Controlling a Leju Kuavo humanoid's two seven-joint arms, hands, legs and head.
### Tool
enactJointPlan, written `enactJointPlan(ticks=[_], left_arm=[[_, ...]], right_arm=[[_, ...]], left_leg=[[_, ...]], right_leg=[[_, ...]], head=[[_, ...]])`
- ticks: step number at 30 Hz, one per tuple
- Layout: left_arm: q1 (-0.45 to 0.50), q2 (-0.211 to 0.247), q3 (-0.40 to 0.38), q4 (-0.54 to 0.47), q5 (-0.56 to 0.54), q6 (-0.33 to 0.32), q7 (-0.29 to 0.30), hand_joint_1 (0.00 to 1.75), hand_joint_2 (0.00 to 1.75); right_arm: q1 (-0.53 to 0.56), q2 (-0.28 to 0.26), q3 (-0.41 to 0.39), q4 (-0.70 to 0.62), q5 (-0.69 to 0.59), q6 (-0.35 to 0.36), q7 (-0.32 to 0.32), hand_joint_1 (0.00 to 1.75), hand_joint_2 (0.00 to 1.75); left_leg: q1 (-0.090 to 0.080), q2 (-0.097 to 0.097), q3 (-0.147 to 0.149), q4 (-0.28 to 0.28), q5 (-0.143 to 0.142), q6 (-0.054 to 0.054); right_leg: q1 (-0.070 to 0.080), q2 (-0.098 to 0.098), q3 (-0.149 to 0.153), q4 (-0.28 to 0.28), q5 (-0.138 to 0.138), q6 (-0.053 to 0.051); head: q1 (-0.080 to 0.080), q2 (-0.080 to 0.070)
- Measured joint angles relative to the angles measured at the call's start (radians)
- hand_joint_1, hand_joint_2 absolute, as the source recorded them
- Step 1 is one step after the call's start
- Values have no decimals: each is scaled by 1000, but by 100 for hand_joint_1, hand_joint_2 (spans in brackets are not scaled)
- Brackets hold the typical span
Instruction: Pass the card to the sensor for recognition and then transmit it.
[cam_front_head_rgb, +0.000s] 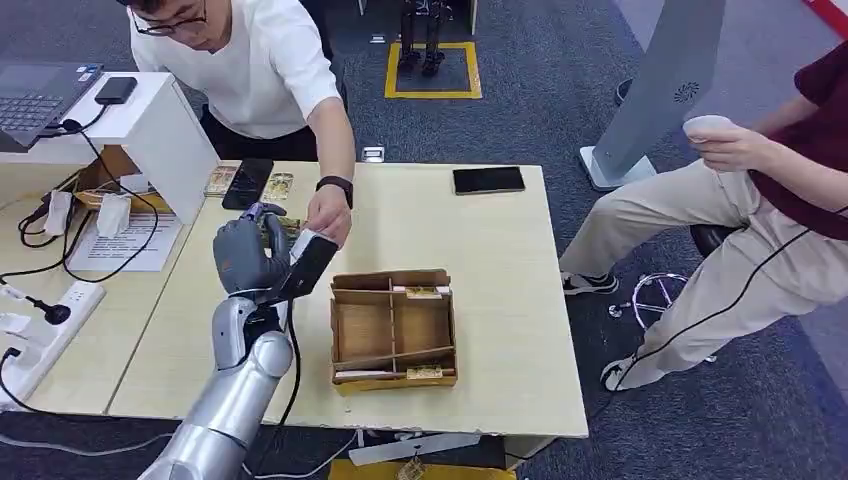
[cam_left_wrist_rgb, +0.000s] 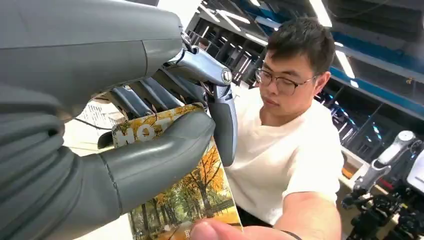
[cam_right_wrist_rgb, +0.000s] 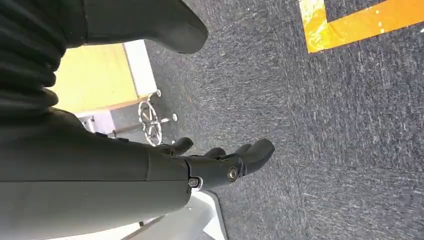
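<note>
My left hand (cam_front_head_rgb: 245, 258) is raised over the table's left part and grips a card (cam_front_head_rgb: 308, 265) between thumb and fingers. In the left wrist view the card (cam_left_wrist_rgb: 200, 192) shows an autumn tree picture with white lettering, and my thumb (cam_left_wrist_rgb: 155, 157) lies across it. A person in a white shirt reaches over the table, and their hand (cam_front_head_rgb: 328, 215) pinches the card's far edge; a fingertip (cam_left_wrist_rgb: 220, 231) touches its corner. My right hand (cam_right_wrist_rgb: 220, 160) hangs beside the table over the carpet, fingers loosely apart and holding nothing.
A cardboard box (cam_front_head_rgb: 392, 325) with compartments stands just right of my left hand, with cards (cam_front_head_rgb: 423, 292) in it. A black flat device (cam_front_head_rgb: 247, 183) and loose cards (cam_front_head_rgb: 278, 186) lie behind. A black phone (cam_front_head_rgb: 488, 180) lies at the far edge. A seated person (cam_front_head_rgb: 760, 200) is at right.
</note>
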Motion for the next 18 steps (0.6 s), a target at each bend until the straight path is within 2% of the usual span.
enactJointPlan(ticks=[1,2,3,4,8,12,18], left_arm=[[-1,0,0,5,0,0,0,175,175],[-1,2,0,8,0,0,0,154,175],[-2,2,0,12,1,0,-1,10,175],[-3,2,0,15,6,0,-5,0,175],[-2,1,2,15,10,0,-56,0,175],[10,-4,8,2,65,2,-121,0,175],[26,-4,10,-20,84,2,-141,0,175]], right_arm=[[0,0,1,0,0,0,0,0,175],[0,0,4,1,0,-1,2,0,175],[0,0,5,1,0,-1,3,0,175],[0,0,7,2,0,-2,3,0,175],[1,0,12,2,0,-5,8,0,175],[1,0,13,2,-5,-11,8,0,175],[1,0,13,2,-10,-11,8,0,175]], left_leg=[[0,0,0,0,0,0],[0,0,0,0,0,0],[0,0,0,0,0,0],[0,0,0,0,0,0],[0,0,0,0,0,0],[0,0,0,0,0,0],[0,0,0,0,0,0]], right_leg=[[0,0,0,0,0,0],[0,0,0,0,0,0],[0,0,0,0,0,0],[0,0,0,0,0,0],[0,0,0,0,0,0],[0,0,0,0,0,0],[0,0,0,0,0,0]], head=[[0,0],[0,0],[0,0],[0,0],[0,0],[0,0],[0,0]])
